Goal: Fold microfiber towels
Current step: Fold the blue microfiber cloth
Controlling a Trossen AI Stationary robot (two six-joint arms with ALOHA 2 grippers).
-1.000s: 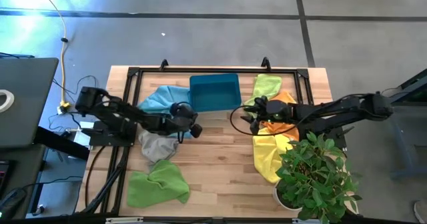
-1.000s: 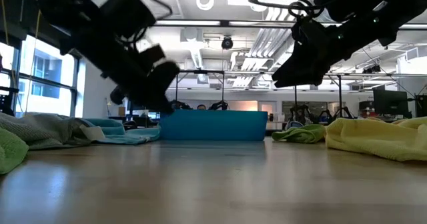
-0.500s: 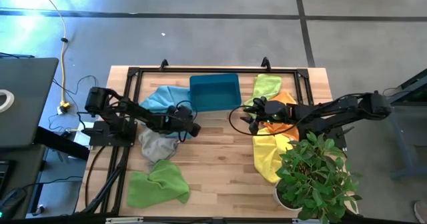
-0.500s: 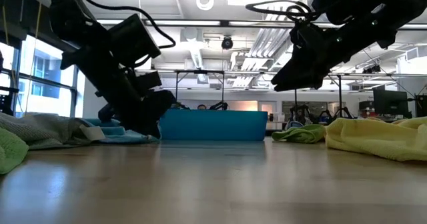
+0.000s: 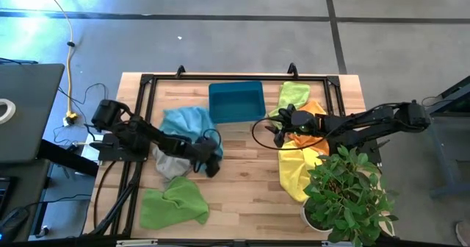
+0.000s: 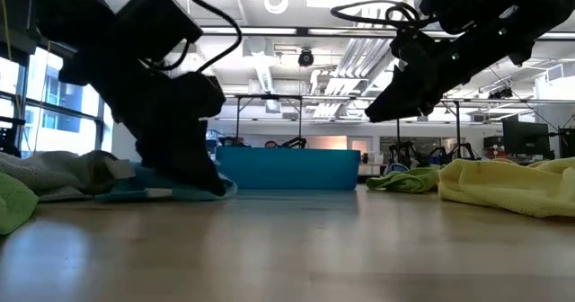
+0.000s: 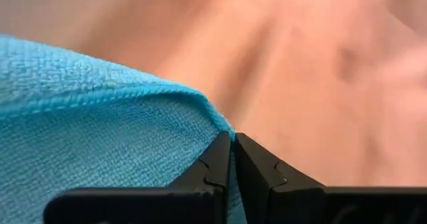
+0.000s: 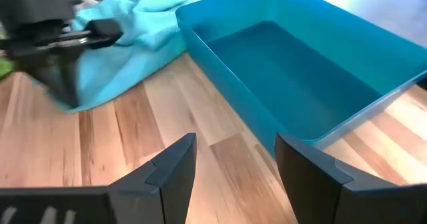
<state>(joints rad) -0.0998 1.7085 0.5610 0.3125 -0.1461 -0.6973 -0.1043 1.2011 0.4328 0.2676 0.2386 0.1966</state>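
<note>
Our left gripper (image 5: 211, 161) pinches a corner of the light blue towel (image 5: 181, 120) between closed fingers (image 7: 220, 163), low over the bench (image 5: 242, 173), likely to drag it clear of the grey towel (image 5: 170, 162) for folding. Our right gripper (image 5: 280, 131) waits open by the teal bin (image 5: 236, 101).

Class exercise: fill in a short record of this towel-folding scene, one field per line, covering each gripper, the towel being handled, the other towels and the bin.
left gripper: shut on a corner of the light blue towel, low over the table's middle
right gripper: open, empty, raised over the orange towel
other towels: grey towel beside the blue one; lime green towel at the front left; yellow towel by the potted plant; another green towel at the back
teal bin: at the back, empty
</note>
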